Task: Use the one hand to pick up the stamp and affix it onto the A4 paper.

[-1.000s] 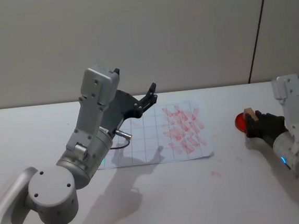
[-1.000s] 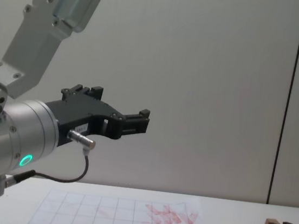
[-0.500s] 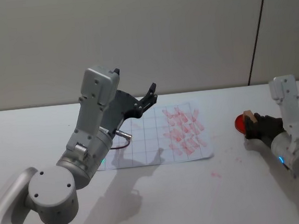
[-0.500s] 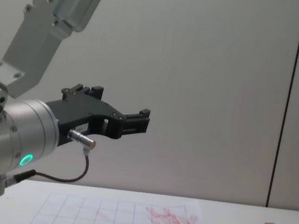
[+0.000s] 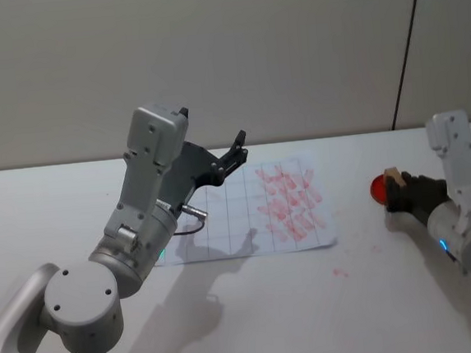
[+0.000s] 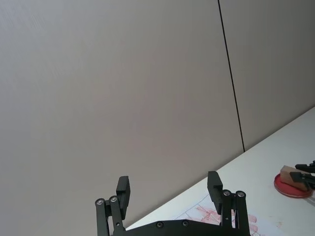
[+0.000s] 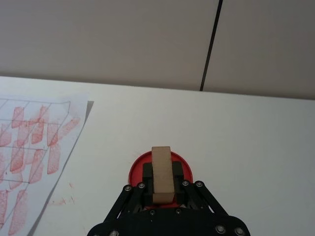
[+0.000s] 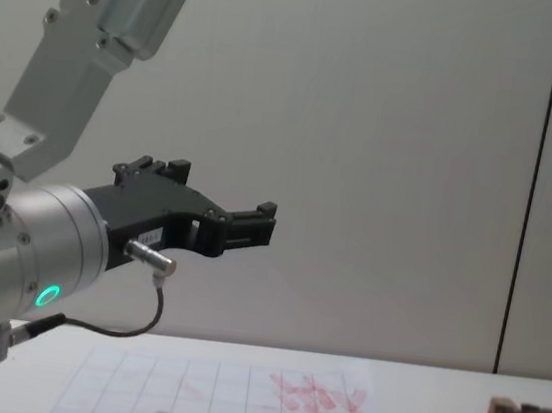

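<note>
The stamp (image 7: 161, 173), a small tan block, sits between the fingers of my right gripper (image 7: 161, 181), which is shut on it. It is held over the round red dish (image 7: 137, 168) at the table's right side; I cannot tell whether it touches the dish. In the head view the stamp (image 5: 394, 177) and right gripper (image 5: 403, 191) lie right of the A4 paper (image 5: 223, 223), a gridded white sheet with red marks on its right half. My left gripper (image 5: 237, 147) hangs open, raised high above the paper's far edge with nothing in it.
The left arm's forearm and wrist (image 8: 40, 238) hang over the table's left half, with a cable loop below. The red dish (image 5: 379, 189) stands a hand's width right of the paper. A few red smudges (image 5: 340, 273) mark the white table in front.
The right gripper with the stamp dipped slightly over the red dish and came back up a little. The left arm has not moved.
</note>
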Controlling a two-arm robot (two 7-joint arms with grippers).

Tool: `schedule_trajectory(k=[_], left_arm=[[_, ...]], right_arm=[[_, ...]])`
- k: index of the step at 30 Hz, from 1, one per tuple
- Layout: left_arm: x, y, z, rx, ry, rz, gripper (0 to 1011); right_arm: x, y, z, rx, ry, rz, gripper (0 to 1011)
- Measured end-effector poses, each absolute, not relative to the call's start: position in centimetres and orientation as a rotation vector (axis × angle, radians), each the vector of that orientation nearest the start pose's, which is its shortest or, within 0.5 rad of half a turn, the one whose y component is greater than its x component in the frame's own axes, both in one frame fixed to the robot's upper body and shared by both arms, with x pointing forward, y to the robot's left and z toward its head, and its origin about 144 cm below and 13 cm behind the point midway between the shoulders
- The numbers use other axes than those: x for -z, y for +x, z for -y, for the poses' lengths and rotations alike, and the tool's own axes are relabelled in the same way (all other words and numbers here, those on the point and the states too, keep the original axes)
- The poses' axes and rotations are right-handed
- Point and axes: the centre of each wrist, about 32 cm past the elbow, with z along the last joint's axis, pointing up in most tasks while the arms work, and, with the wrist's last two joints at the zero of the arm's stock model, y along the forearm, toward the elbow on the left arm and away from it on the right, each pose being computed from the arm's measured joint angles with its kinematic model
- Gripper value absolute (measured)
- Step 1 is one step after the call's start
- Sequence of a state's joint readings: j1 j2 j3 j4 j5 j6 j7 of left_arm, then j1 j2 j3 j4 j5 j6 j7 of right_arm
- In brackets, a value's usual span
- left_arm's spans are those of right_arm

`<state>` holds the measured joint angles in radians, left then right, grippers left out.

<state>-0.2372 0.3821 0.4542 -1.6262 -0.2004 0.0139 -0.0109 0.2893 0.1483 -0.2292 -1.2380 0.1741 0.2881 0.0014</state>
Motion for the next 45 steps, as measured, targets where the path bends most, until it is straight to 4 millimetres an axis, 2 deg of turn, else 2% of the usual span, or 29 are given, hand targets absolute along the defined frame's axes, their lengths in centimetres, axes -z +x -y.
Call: schedule_trajectory(k=[8, 14, 23, 32, 45], left_arm=[[-120.4, 49.2, -19.8, -1.124, 0.061, 0.268, 1001], [-120.4, 49.2, -19.8, -1.124, 0.061, 0.268, 1001], [-120.4, 49.2, -19.8, -1.124, 0.061, 0.268, 1001], [-120.4, 49.2, -19.8, -1.124, 0.061, 0.268, 1001], [-120.4, 49.2, -19.8, -1.124, 0.061, 0.268, 1001]], right_arm=[[-115.9, 53.3, 21.1, 1.382, -0.263, -0.152, 223], [-118.8, 52.7, 20.0, 1.355, -0.215, -0.079, 223], [-120.8, 51.7, 18.3, 1.308, -0.225, -0.054, 223], [-120.7, 51.3, 16.7, 1.271, -0.288, -0.085, 223], [-118.5, 52.0, 14.0, 1.214, -0.405, -0.150, 223]])
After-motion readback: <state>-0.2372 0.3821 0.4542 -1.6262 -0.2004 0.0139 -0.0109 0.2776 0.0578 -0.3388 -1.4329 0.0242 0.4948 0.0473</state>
